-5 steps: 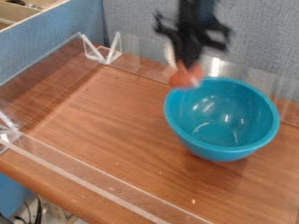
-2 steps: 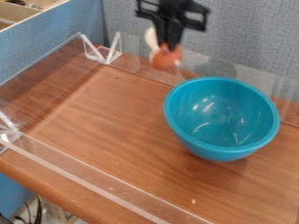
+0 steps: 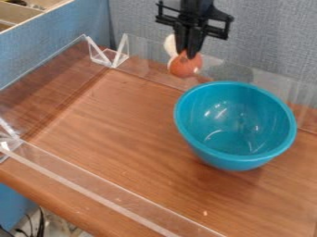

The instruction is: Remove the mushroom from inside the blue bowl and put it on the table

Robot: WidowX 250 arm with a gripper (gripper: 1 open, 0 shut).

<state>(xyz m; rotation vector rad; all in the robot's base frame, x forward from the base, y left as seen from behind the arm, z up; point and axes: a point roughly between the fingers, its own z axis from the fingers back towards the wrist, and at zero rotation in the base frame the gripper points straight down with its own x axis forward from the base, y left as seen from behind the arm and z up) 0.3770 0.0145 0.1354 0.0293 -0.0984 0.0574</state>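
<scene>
Now the small toy mushroom with its glossy reddish-brown cap and cream stem [image 3: 183, 63] is no longer above the round, deep, glossy turquoise-blue plastic bowl [image 3: 235, 123]. A second ago it hung at the bowl's far rim. Since then the black robot gripper [image 3: 190, 48] has carried it away, beyond the bowl's far-left edge, and lowered it a little.

The jaws are drawn narrow, pinching the mushroom from above, and the gripper points straight down. The mushroom hangs beyond the bowl, close to the clear acrylic wall [image 3: 229, 72] at the far edge of the reddish-brown wood-grain desk [image 3: 111, 130]. It seems to be just off the surface, though contact cannot be told from this view.

The bowl stands empty, so removal looks done. What likely remains is setting the mushroom down and letting go.

As to its lie, the rounded cap shows lowest, with a pale patch, probably the stem, up beside the jaws. Its long axis seems roughly upright, cap downward, perhaps tilted; the picture is too soft to be sure.
</scene>
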